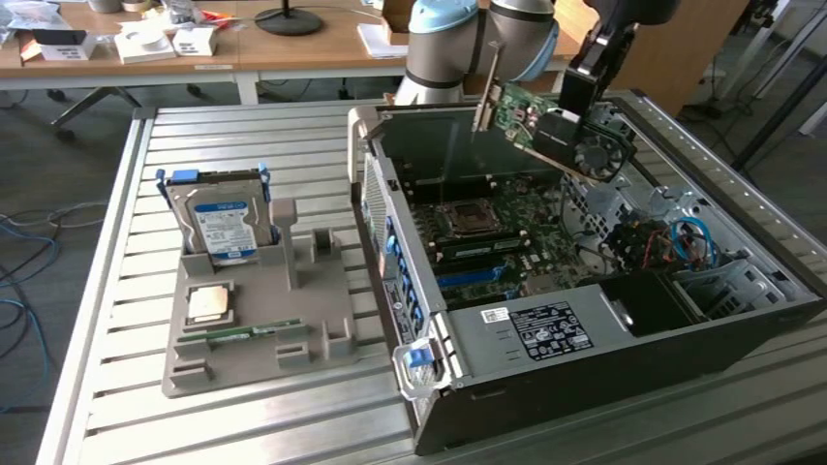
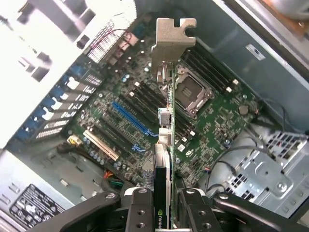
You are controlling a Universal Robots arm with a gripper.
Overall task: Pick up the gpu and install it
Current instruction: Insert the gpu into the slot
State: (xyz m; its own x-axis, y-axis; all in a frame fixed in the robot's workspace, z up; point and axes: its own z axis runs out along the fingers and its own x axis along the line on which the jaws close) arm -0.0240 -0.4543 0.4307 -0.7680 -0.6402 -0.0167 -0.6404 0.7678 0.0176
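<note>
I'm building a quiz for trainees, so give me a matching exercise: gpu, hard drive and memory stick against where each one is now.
1 gpu
2 hard drive
3 memory stick

A standing upright in the grey holder
B lying flat in the holder
C gripped by the gripper over the open computer case

Pairs: 1-C, 2-A, 3-B

Green gpu (image 1: 549, 126) with black fan, tilted above the open case (image 1: 723, 320)

Lab: slatted bench (image 1: 232, 426), cluttered desks (image 1: 329, 50)
</note>
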